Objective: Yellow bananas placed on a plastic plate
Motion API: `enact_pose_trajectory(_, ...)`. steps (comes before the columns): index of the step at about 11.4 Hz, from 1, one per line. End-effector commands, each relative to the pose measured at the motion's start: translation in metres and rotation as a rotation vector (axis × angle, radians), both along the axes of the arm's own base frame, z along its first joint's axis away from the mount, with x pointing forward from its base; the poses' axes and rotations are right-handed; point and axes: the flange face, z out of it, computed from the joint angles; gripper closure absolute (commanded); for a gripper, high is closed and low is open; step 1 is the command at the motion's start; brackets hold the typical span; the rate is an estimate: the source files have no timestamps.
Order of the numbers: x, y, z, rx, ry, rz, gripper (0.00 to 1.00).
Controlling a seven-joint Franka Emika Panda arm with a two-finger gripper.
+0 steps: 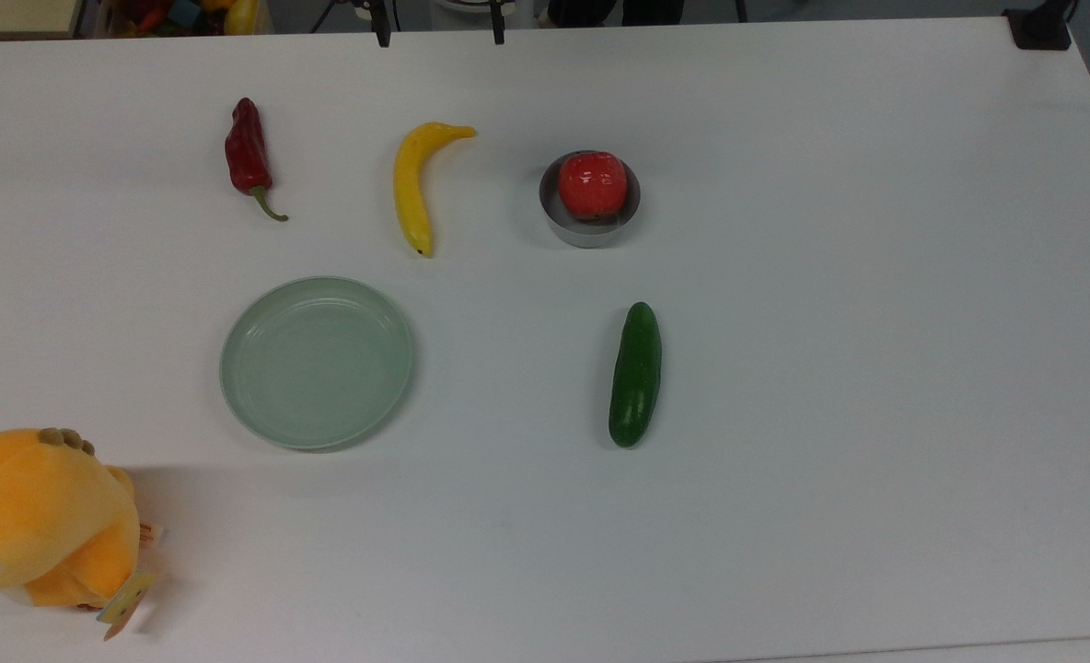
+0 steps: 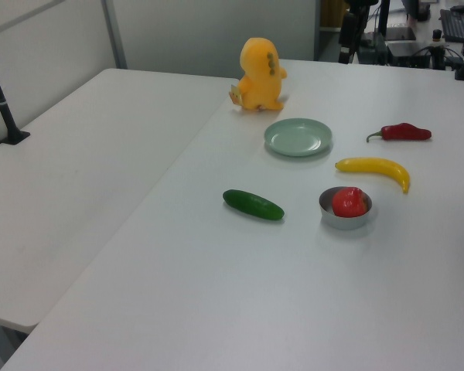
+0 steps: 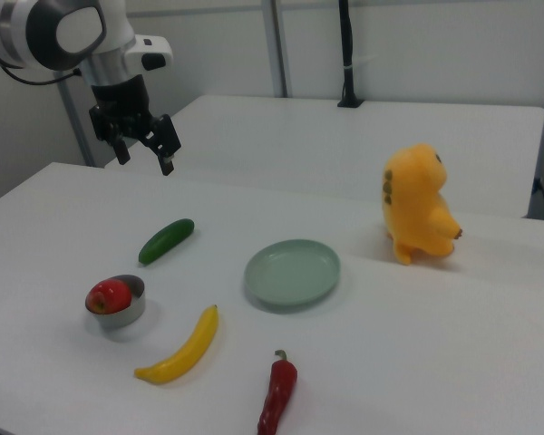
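Across the top view from left to right: an orange plush toy (image 1: 39,520) in the lower left corner, a red chilli (image 1: 249,155) in the upper left, the plastic plate (image 1: 317,362) bare and just left of centre, and the yellow bananas (image 1: 416,184), a single fruit lying on the white counter (image 1: 876,322) just above the plate's right edge, close to it but not touching. Further right sit a small grey bowl (image 1: 590,201) holding a red apple (image 1: 592,184), then a cucumber (image 1: 635,374) below it.

The banana looks smooth, glossy and rigid, probably a light plastic model, so I would expect it to be slippery under hard fingers and inclined to roll on its curve. The thick middle of the arc seems the sensible hold, with the jaws closing across its width, not on the tapered stalk or the dark tip.

The right view adds the gripper (image 3: 143,143) in the upper left of the frame, hanging high above the counter beyond the cucumber, jaws spread apart and holding nothing. The left view shows a neighbouring table at the left of the frame.
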Motion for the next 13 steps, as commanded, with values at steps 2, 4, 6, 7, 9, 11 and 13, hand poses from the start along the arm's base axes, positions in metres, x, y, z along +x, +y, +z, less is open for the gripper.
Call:
enact_pose_trajectory(2, -0.001, 0.003, 0.002, 0.021, -0.015, 0.009, 0.00)
enact_pose_trajectory(4, -0.001, 0.003, 0.002, 0.021, -0.015, 0.009, 0.00)
enact_pose_trajectory(6, -0.001, 0.002, 0.000, 0.019, -0.014, 0.007, 0.00)
enact_pose_trajectory(7, -0.001, 0.001, -0.001, 0.013, -0.012, 0.008, 0.00)
enact_pose_trajectory(9, -0.003, 0.000, -0.009, 0.007, 0.009, 0.010, 0.00)
enact_pose_trajectory(11, -0.008, 0.002, -0.022, 0.005, 0.045, 0.018, 0.00)
enact_pose_trajectory(13, -0.007, 0.006, -0.045, -0.001, 0.078, 0.030, 0.00)
